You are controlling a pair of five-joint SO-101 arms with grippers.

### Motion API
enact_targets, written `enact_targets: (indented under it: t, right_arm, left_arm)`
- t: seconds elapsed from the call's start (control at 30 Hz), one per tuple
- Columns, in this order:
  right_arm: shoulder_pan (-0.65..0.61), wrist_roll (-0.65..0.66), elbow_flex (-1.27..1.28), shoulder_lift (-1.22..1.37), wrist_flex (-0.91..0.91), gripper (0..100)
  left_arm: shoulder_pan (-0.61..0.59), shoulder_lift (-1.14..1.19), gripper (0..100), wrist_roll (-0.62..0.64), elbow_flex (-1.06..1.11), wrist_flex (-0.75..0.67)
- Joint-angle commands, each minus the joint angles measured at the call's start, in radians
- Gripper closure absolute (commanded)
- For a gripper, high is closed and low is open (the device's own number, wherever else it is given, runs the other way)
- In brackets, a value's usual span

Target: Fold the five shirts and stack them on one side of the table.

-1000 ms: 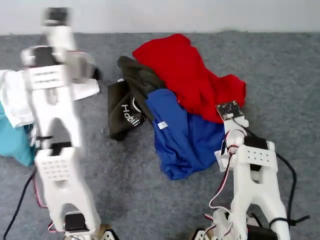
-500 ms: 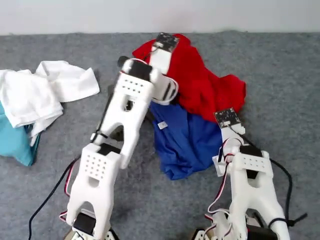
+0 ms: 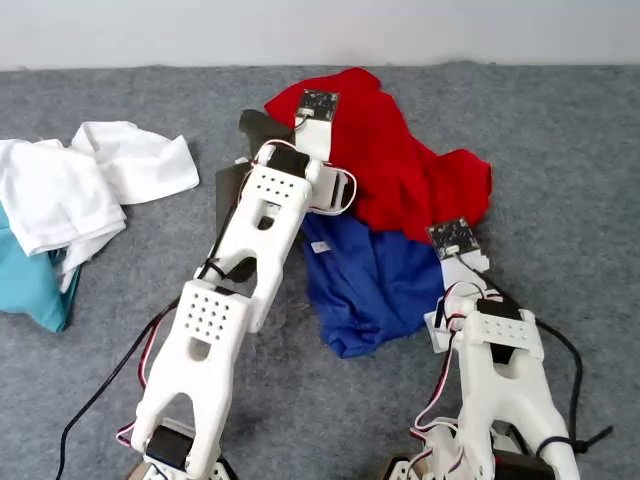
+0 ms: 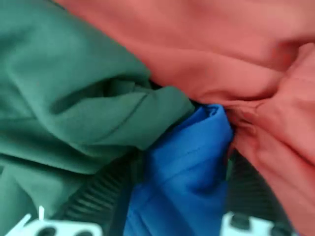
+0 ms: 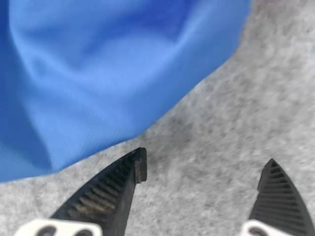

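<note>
worktop (image 3: 560, 130): grey, felt-like nap, flat. five shirts on it, all soft, crumpled and unfolded.

red shirt (image 3: 400, 170): largest heap, near the middle of the far edge, spilling toward the right side. blue shirt (image 3: 375, 280): smooth, slightly glossy weave, lying on the near side of the red one, its upper part tucked under it. dark green shirt (image 3: 232, 195): matte knit, wedged against the left of the red and blue ones, partly hidden by the left arm (image 3: 260, 230). white shirt (image 3: 80, 185) and teal shirt (image 3: 30, 285): bunched together at the left edge, white overlapping teal, well apart from the central pile.

left jaws: down in the pile where green, red and blue meet; spread apart, a raised fold of blue cloth between the ribbed pads; firm grip cannot be confirmed.

right arm (image 3: 500, 350): at the near right. right jaws: wide apart, nothing held, over bare worktop just beside the blue hem.

bare worktop along the right edge, the far-left corner, and the near edge between the arms.
</note>
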Motion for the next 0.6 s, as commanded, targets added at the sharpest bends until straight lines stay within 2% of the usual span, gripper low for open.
enact_targets:
  t: [0.0, 0.1, 0.13, 0.27, 0.5, 0.57]
  right_arm:
    - [-0.007, 0.006, 0.003, 0.002, -0.015, 64.1]
    - [-0.007, 0.006, 0.005, 0.002, -0.016, 64.1]
    - [-0.007, 0.006, 0.005, 0.002, -0.016, 64.1]
    - [-0.007, 0.006, 0.005, 0.002, -0.016, 64.1]
    - [-0.007, 0.006, 0.006, 0.002, -0.016, 64.1]
    - [-0.007, 0.006, 0.006, 0.002, -0.016, 64.1]
  left_arm:
    - [0.003, 0.020, 81, 0.006, -0.059, 0.011]
    - [-0.020, 0.035, 98, 0.005, -0.124, 0.006]
    - [-0.035, 0.034, 100, 0.009, -0.153, 0.014]
    - [-0.126, 0.008, 99, 0.011, -0.328, 0.120]
    - [-0.356, -0.057, 99, 0.006, -0.720, 0.377]
    - [-0.440, -0.107, 99, 0.006, -0.704, 0.402]
